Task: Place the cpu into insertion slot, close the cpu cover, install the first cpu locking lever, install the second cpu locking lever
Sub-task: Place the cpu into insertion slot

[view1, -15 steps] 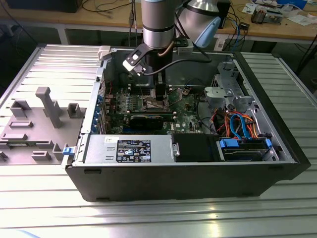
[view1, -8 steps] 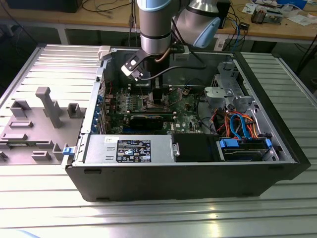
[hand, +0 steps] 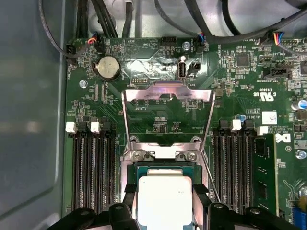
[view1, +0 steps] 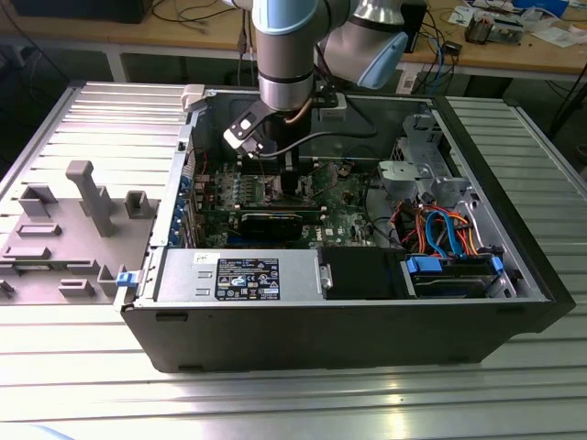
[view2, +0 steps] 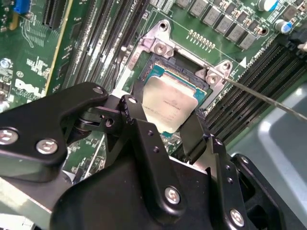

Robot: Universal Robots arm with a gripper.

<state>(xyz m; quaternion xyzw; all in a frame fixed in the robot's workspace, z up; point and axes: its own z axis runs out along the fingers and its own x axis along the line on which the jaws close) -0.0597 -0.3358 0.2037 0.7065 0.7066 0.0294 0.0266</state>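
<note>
In the exterior view the arm reaches down into an open computer case [view1: 321,330] that lies on a ribbed metal bench [view1: 275,394]; the tool [view1: 289,174] hangs low over the green board inside.

In both wrist views the chip [view2: 168,108] [hand: 164,196] sits level with the socket [view2: 160,48] [hand: 163,154], its silver top facing up and its green edge lying inside the metal frame; whether it is fully seated I cannot tell. The tool [view2: 163,117] [hand: 165,206] is closed part-way, only as far as the chip's width; one black finger [view2: 132,112] lies against one edge of the chip and the other against the opposite edge, so the chip is held between them.

In the first wrist view the cover [hand: 165,87] stands swung open from its hinge at the socket's far edge; the board [hand: 240,96] shows through its window. A thin metal lever [view2: 264,97] juts out from one corner of the socket, raised off the board; rows of long black slots [hand: 93,167] run on both sides of the socket, and a round coin battery [hand: 108,67] sits beyond the cover.
</note>
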